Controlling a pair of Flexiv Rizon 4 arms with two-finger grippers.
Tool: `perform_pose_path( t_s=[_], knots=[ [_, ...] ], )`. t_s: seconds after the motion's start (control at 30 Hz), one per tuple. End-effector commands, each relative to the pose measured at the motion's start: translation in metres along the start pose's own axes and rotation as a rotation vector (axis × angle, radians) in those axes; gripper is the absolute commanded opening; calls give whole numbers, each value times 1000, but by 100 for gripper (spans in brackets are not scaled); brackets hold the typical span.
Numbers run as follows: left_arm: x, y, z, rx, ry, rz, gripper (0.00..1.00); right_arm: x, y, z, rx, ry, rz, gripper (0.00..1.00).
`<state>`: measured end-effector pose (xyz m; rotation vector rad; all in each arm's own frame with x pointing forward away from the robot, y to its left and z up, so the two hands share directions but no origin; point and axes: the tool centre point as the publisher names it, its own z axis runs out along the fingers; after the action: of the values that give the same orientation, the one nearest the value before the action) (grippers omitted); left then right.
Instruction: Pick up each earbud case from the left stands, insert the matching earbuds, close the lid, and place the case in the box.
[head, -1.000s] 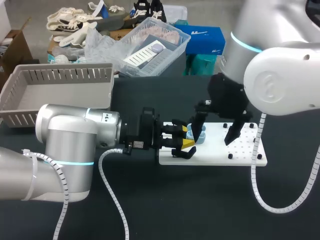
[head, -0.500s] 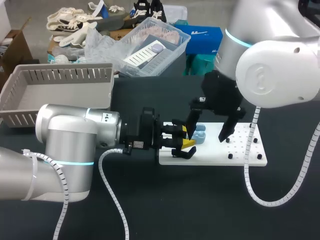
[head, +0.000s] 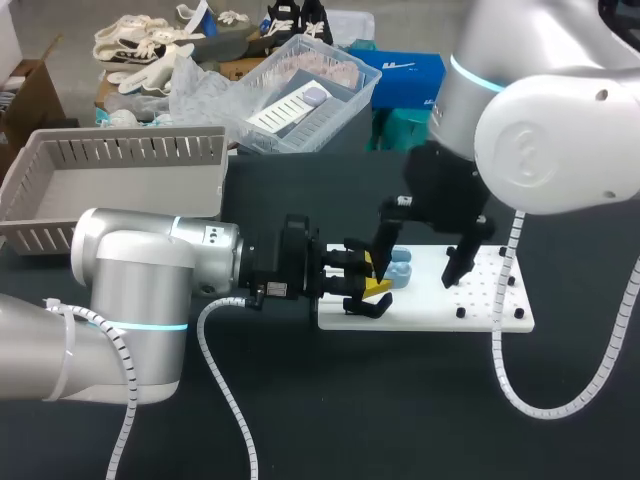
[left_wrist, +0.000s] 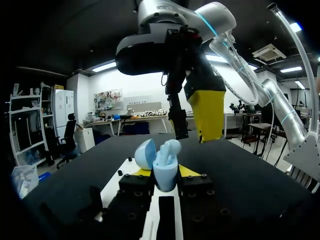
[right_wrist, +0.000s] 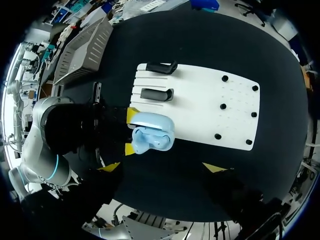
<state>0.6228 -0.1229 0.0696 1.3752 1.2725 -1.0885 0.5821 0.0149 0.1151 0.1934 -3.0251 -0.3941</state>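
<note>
Grey box (head: 140, 150) sits far left on the table, well apart from the action. The left arm (head: 140, 270) lies low and reaches right. The left gripper (head: 368, 280) is at the left edge of the white board (head: 420, 312), with its yellow tips narrow and clamped on the lower body of the earbud case (head: 399, 268) from both sides.

The case is pale blue and held upright just above the board edge. Its lid (left_wrist: 145, 154) is open and tipped back. One earbud (left_wrist: 170, 147) shows in the case and stands a bit proud. Cannot tell if a second one is seated.

The right gripper (head: 418, 262) hangs straight above the case with its fingers spread wide and holding nothing. One finger is just beside the case and the other is out over the board. Two black stands (right_wrist: 156, 93) at the far-left part of the board look empty.

Judgement: the inserting step is about finished and lid closing comes next.

Risks:
- The proud earbud could block the lid. Forcing the lid may pop the earbud out onto the board or table.
- A push on the lid could twist or slide the case, because the left grip is low on a smooth, rounded shell.
- The right finger is very near the left yellow tips, so a small offset on descent means the fingers collide.
- If the lid isn't latched, it can swing open on the long carry left to the box.
</note>
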Motion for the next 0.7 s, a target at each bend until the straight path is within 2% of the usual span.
perform_pose_path(
  t_s=[0.03,0.7],
  knots=[
    [0,-1,0,-6,-1,1,0,7,-6,0,-1,-8,13,100],
    [0,-1,0,-6,-1,1,0,0,-28,4,-10,3,78,100]
  ],
)
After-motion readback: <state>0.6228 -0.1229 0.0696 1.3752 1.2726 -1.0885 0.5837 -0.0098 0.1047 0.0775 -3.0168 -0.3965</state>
